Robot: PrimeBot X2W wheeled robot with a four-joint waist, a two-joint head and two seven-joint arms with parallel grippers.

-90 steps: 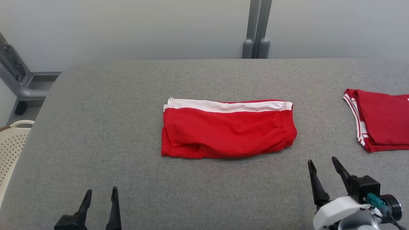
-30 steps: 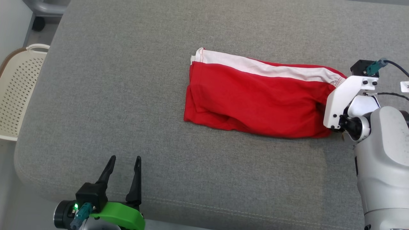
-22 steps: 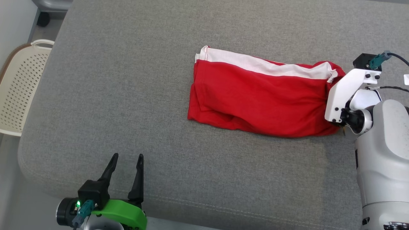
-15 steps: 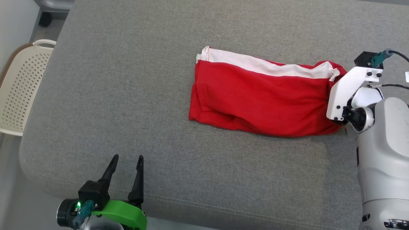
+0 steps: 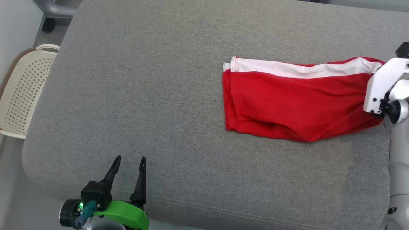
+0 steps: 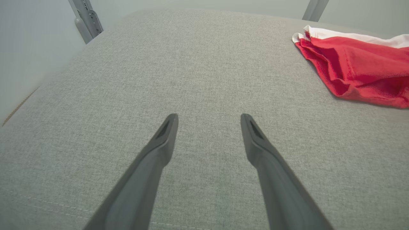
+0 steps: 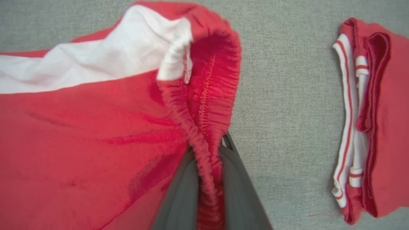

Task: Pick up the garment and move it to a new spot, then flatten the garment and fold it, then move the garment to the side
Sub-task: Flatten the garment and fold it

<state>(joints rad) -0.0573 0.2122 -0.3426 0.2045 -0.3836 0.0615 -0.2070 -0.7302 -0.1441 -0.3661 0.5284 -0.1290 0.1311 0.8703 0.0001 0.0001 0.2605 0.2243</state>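
The garment is a pair of red shorts with a white side stripe, lying folded on the right half of the grey padded table. In the right wrist view my right gripper is shut on the garment's elastic waistband, which bunches up between the fingers. In the head view the right arm's white wrist bracket covers that waistband end at the right edge. My left gripper stands open near the table's front left, well apart from the garment, with nothing between its fingers.
A second folded red garment with white striped trim lies to the right of the held one. A cream perforated basket stands off the table's left end. The table's rounded front edge runs under the left gripper.
My right gripper has shut on the waistband and pulled the garment to the right across the table. The left gripper has stayed put. The head view shifted a little.
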